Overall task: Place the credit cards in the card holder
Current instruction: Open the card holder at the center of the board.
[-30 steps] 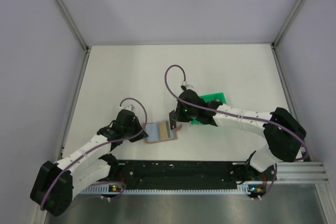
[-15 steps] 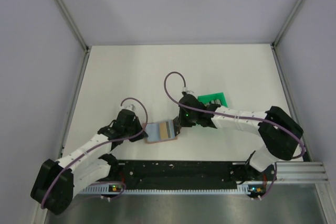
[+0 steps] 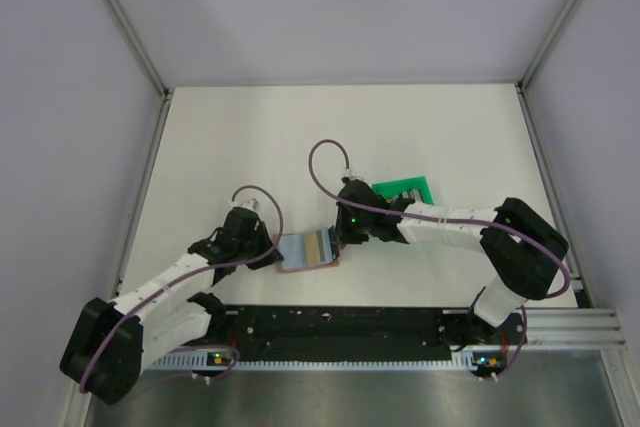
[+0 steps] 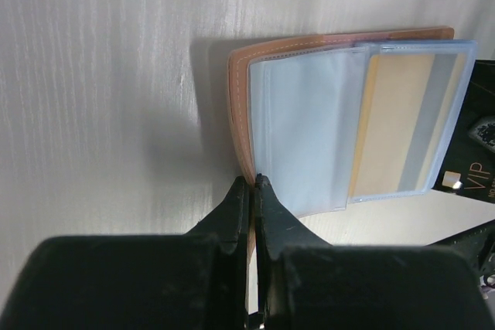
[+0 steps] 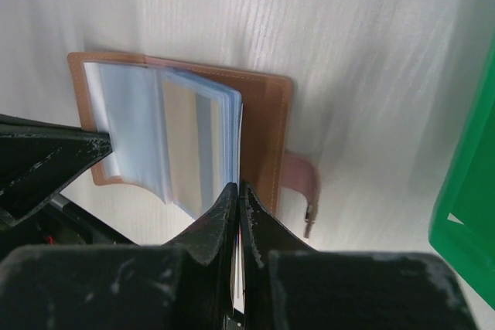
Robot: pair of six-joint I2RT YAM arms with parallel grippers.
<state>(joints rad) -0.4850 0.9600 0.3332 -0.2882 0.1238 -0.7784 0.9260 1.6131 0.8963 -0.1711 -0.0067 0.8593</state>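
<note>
The left tool (image 4: 254, 183) was clenched on the near-left edge of the card holder (image 4: 240, 98), gripping the tan cover where it met the surface (image 4: 100, 75). The holder lay open directly ahead of that tool's tips. Its long axis ran across from the left tool to the right tool, with the clear sleeves uppermost. A gold card (image 4: 390, 129) sat in a sleeve on the side farthest from the left tool.

The right tool (image 5: 236, 187) was closed on a thin card held edge-on. The left wrist view showed a black card (image 4: 468, 179) at that spot, so this was judged to be the item gripped. Its leading edge lay just ahead of the right tool's tips, at the free edge of the sleeve stack; contact could not be confirmed. The right arm was the nearer to the sleeves.

Judgement: the coming move depended on driving the card leftward, along the holder's long axis, into a sleeve mouth.

A green tray (image 5: 464, 191) stood beyond the right tool, on the side away from the holder.
</note>
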